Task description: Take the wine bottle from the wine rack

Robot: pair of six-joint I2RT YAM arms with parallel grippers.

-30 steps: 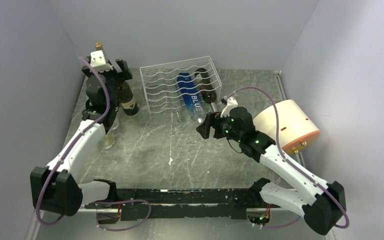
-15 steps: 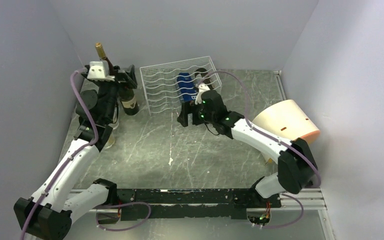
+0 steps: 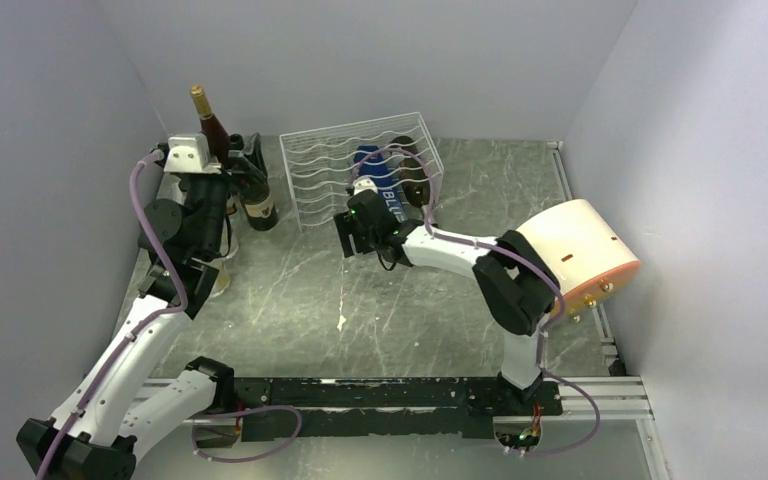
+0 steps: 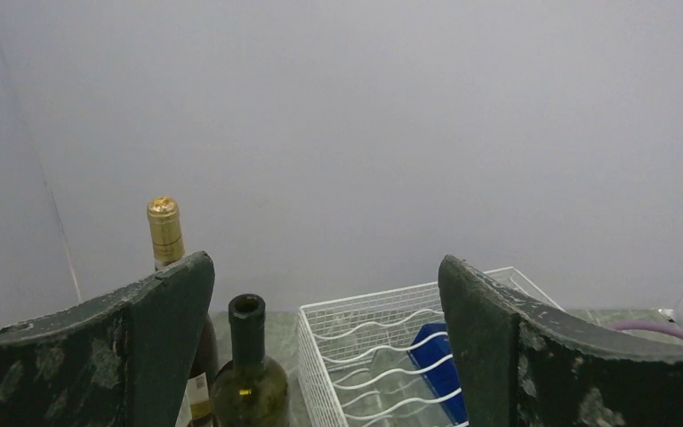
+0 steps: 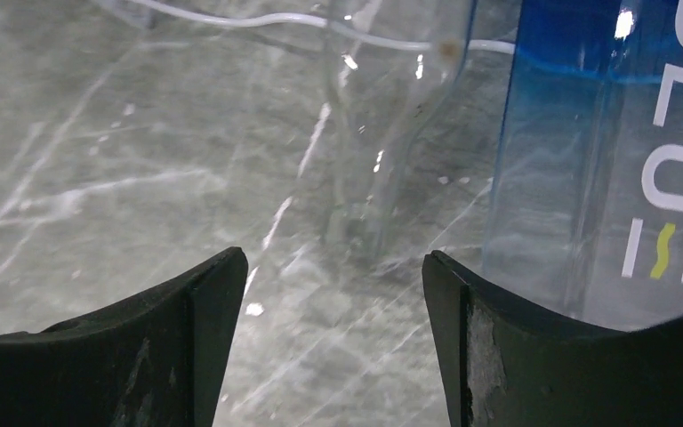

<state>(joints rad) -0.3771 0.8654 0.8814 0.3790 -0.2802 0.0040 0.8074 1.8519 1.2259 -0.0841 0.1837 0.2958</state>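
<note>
The white wire wine rack [image 3: 332,170] stands at the back middle of the table. In it lie a blue bottle marked BLUE [image 3: 384,192] and a dark bottle [image 3: 413,168]. My right gripper [image 3: 352,234] is open and empty, low over the table at the rack's front edge, left of the blue bottle. In the right wrist view its jaws [image 5: 333,329] stand apart, with a clear bottle neck [image 5: 381,133] ahead and the blue bottle [image 5: 605,160] to the right. My left gripper [image 3: 244,162] is open and empty by two upright bottles; the rack [image 4: 356,351] shows between its jaws.
Left of the rack stand a green bottle [image 3: 253,200] and a taller gold-capped bottle [image 3: 210,125]. A cream-and-orange cylinder [image 3: 575,250] lies at the right. A clear glass object [image 3: 218,280] sits near the left arm. Grey walls close in on three sides.
My right arm has swung left along the rack's front, from right of the blue bottle to its left. My left arm has drawn back a little from the upright bottles.
</note>
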